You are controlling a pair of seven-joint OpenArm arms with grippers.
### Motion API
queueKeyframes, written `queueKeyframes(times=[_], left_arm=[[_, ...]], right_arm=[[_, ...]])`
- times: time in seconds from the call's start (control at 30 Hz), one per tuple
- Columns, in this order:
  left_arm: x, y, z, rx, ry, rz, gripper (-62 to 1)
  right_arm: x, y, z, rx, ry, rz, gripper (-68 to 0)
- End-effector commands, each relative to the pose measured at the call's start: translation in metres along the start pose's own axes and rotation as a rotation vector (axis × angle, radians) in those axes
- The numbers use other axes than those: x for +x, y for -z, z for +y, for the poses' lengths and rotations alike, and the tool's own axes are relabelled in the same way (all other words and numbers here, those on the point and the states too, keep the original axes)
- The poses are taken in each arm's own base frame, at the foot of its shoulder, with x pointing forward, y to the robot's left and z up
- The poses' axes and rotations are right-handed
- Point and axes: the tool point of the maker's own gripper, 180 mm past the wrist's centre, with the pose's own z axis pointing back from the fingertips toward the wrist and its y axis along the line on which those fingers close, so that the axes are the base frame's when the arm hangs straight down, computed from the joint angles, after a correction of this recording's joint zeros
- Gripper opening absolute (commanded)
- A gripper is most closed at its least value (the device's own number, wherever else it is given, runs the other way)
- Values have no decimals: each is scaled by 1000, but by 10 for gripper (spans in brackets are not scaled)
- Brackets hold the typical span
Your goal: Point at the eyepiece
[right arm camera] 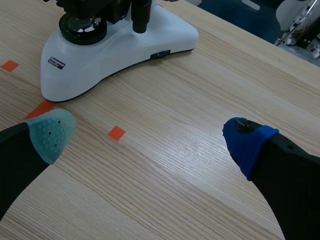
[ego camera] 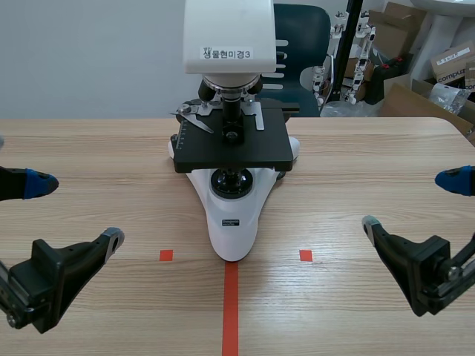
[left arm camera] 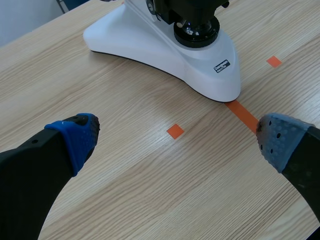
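Standing at the middle of the table (ego camera: 111, 148), the white microscope (ego camera: 234, 133) faces the robot, and the rounded end of its base touches the far tip of the orange tape line (ego camera: 231, 308). Its black stage (ego camera: 245, 154) overhangs the base. A lens (ego camera: 231, 111) points down over the stage, and the white head (ego camera: 228, 30) above carries a printed label (ego camera: 228, 53). The head runs off the top of the scene view, so the eyepiece cannot be seen in any view.

The left gripper (ego camera: 74, 211) sits low on its own side, well apart from the microscope, with its fingers spread wide and nothing between them. In the left wrist view this gripper (left arm camera: 177, 142) has a small tape square (left arm camera: 174, 131) on the wood between its fingers and the base ahead of it.

The right gripper (ego camera: 407, 202) mirrors it on the other side, fingers also spread wide and holding nothing. In its own view the gripper (right arm camera: 147, 136) has another tape square (right arm camera: 116, 133) between the fingers.

Behind the table stand a dark chair (ego camera: 300, 33) and cardboard boxes (ego camera: 445, 67).
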Motion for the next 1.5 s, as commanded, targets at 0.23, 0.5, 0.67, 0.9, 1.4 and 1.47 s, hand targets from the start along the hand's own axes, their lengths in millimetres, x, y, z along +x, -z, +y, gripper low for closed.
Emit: queueKeyframes(times=[0.23,0.5,0.67,0.9,1.4,1.47], left_arm=[[5,1,-4,-9,-9,-21,14],[5,1,-4,-9,-9,-21,14],[5,1,-4,-9,-9,-21,14],[5,1,-4,-9,-9,-21,14],[5,1,-4,-9,-9,-21,14],[5,1,-4,-9,-9,-21,14]], right_arm=[[6,1,-1,4,-11,-17,4],[6,1,-8,-24,-23,-14,4],[10,0,-24,-75,-74,-9,-101],[31,-3,-54,-66,-150,-22,-289],[127,-12,-178,-253,-247,-197,-609],[142,-13,-187,-241,-240,-227,-634]])
